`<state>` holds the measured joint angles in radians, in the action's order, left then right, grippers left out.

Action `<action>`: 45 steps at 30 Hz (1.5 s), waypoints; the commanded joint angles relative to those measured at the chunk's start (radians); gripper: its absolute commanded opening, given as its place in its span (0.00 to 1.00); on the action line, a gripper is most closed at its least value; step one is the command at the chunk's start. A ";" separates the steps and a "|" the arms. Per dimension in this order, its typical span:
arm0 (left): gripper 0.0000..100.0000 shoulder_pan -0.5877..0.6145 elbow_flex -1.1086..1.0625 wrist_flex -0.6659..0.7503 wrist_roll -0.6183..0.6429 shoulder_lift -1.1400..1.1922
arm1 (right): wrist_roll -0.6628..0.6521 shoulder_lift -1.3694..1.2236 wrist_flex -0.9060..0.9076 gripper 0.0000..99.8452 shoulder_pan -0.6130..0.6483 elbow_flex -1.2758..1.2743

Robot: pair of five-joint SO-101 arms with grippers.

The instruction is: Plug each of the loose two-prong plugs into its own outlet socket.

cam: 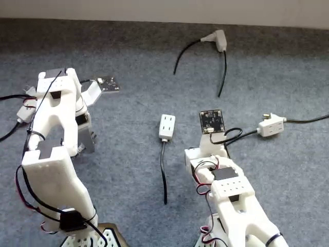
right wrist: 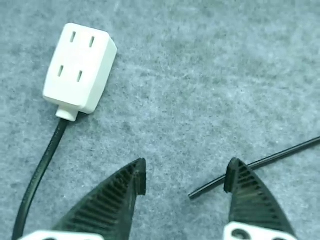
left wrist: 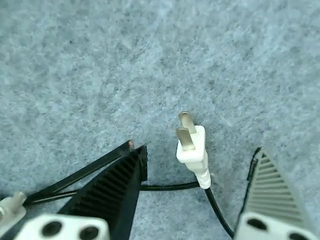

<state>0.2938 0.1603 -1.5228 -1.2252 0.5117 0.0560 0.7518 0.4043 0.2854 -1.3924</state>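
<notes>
A white two-prong plug (left wrist: pixel 191 146) on a black cord lies flat on the grey carpet between the open fingers of my left gripper (left wrist: pixel 197 151); neither finger touches it. In the high view the left gripper (cam: pixel 85 140) points down at the left of the carpet. My right gripper (right wrist: pixel 187 165) is open and holds nothing, a short way from a white outlet block (right wrist: pixel 79 67) with two pairs of slots. That outlet block (cam: pixel 167 126) lies mid-carpet with its black cord (cam: pixel 163 172) trailing toward the front.
A white plug block (cam: pixel 271 125) with prongs up lies at the right on a black cord. A beige plug (cam: pixel 216 39) with a black cable lies at the back. A thin black cable's end (right wrist: pixel 250 167) lies by one right finger. Another white connector (cam: pixel 24 110) lies far left.
</notes>
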 commanded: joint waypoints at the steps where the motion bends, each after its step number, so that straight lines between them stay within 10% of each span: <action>1: 0.33 -0.018 0.036 -0.018 -0.012 0.007 | -0.011 0.013 -0.021 0.26 -0.008 0.005; 45: 0.14 0.044 0.019 -0.038 0.180 0.074 | -0.009 0.013 -0.021 0.26 -0.008 0.005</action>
<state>0.3337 0.1726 -1.5581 -1.0932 0.6114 0.0560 0.7518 0.4043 0.2854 -1.3924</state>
